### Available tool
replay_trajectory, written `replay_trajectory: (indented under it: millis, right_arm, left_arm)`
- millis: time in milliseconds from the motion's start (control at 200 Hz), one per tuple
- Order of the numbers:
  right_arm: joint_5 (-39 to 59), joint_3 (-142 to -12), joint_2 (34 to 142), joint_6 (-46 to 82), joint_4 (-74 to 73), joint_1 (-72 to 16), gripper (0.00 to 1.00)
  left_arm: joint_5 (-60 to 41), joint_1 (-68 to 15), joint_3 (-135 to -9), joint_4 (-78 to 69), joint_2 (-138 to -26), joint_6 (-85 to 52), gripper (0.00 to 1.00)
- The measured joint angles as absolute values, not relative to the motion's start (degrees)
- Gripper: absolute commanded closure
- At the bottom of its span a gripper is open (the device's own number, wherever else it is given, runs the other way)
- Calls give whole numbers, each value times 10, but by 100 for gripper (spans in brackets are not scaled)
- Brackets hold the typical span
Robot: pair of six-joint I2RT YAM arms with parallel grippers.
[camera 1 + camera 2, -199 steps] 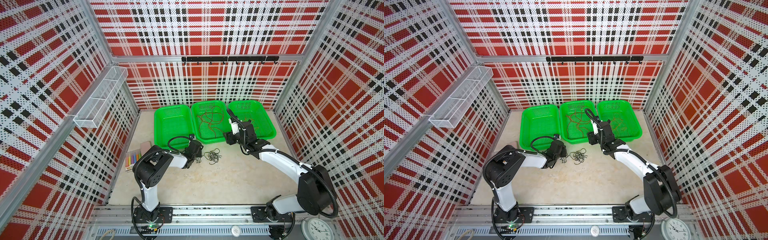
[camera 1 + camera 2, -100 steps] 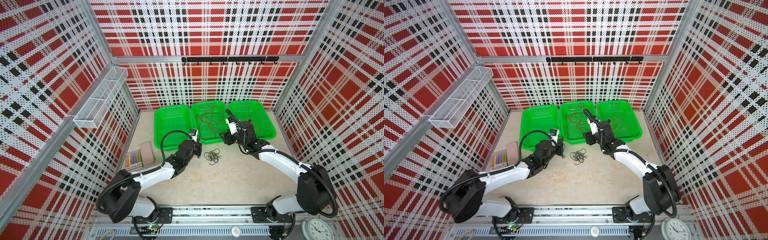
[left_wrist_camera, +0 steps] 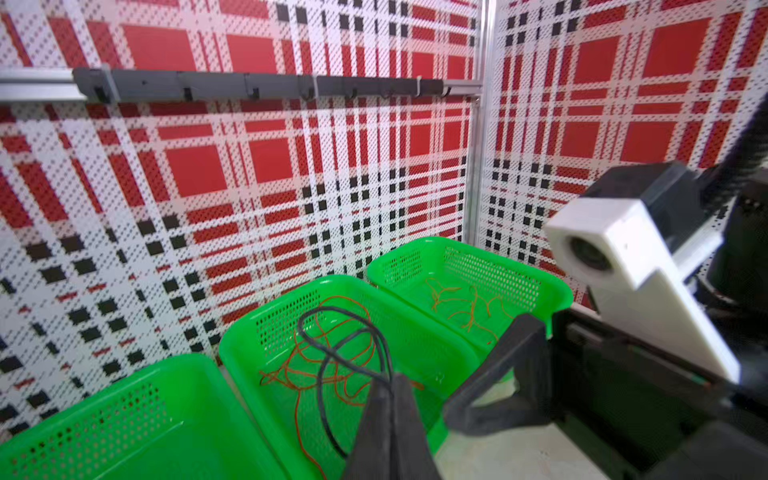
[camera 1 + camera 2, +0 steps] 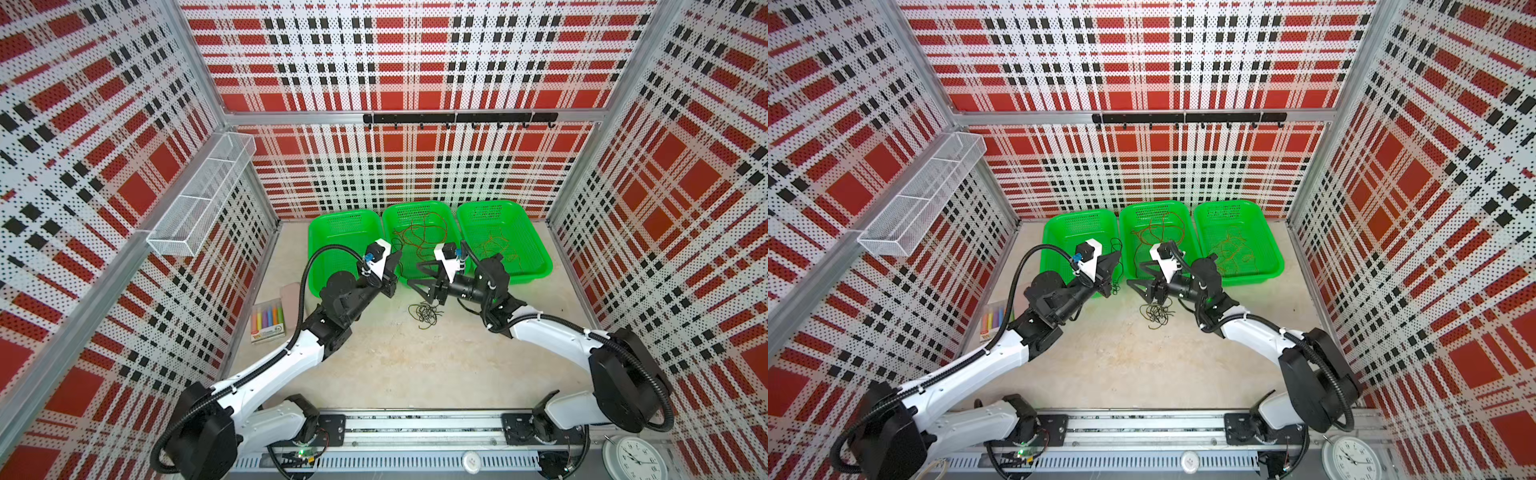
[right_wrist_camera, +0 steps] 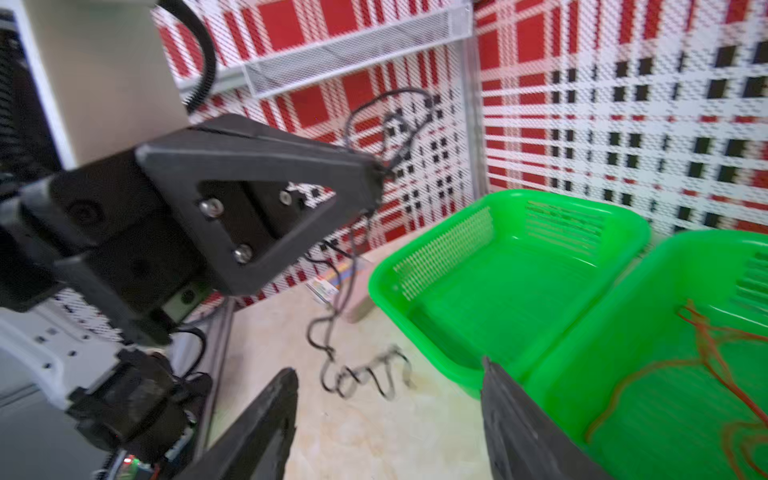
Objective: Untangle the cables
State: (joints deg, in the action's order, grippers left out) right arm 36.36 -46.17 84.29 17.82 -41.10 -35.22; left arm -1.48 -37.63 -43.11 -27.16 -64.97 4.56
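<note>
1. Pinches a black cable (image 3: 319, 390) in the left gripper (image 3: 391, 380), fingers pressed tight together, raised near the fronts of the left basket (image 4: 345, 212) and middle basket (image 4: 417, 204).
2. From that tip: one loop arching upward, the rest hanging down toward the tabletop (image 4: 395, 374); lower end blurred in the right wrist view.
3. Holds the right gripper (image 5: 388, 368) with jaws spread wide, clamped on nothing, high over the table and facing the left gripper.
4. Below the right gripper, on the tabletop: a small black tangle (image 4: 424, 312), apart from the baskets.
5. In the middle basket: red cables (image 4: 417, 243) in loose loops.
6. In the right basket (image 4: 490, 203): orange-brown cables (image 4: 494, 249), spread flat.
</note>
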Motion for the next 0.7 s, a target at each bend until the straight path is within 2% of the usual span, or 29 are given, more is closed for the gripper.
replay_trajectory:
  millis: [75,130,291,386,701]
  right_arm:
    - [370,-462,867,202,-457,-364,32]
    - [366,-462,880,214,-472,-370,38]
    - [330,-462,887,234,-488,-372,80]
    - [304,-444,872,233,-509,-372,99]
    - [218,-403,782,202,-440,-326,100]
  left_arm:
    - [-15,-389,-439,-281,-655,54,100]
    - [-15,-396,-441,-285,-659,59,100]
    - [-10,-411,-445,-291,-670,70,100]
    - [-3,-412,-445,-293,-670,73,100]
    - [-13,-397,-441,-293,-666,65,100]
